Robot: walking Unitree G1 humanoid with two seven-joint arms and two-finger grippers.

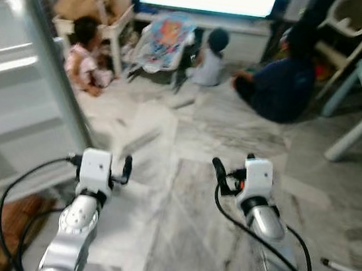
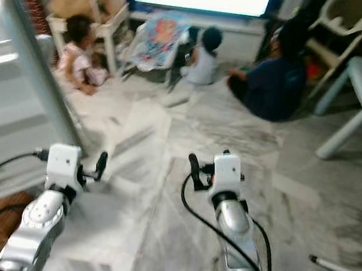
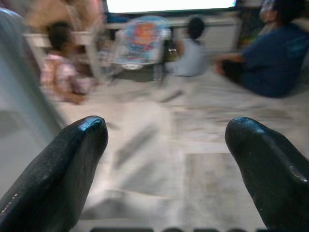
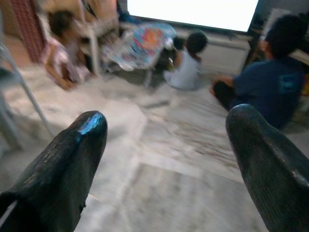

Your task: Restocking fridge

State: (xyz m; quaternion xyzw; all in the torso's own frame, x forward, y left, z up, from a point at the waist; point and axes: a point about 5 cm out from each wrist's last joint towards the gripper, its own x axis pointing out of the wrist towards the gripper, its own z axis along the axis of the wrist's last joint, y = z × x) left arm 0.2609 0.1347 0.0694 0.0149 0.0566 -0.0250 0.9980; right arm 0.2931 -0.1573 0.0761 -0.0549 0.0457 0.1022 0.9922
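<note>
Both my left gripper (image 3: 166,145) and right gripper (image 4: 166,145) were wide open, empty. The open fridge door (image 1: 21,81) stood at my left — best I turned slowly, clear of the people (image 1: 282,75) seated far ahead.

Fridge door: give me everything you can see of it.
The fridge door stands open at the robot's left, seen at a slant from its inner side. It looks pale grey-white and glossy, with horizontal ledges like door shelves catching bright glare; no items can be made out on them. Its long edge runs diagonally down toward the marble floor. The left gripper, fingers open, is held beside it, not touching.
</note>
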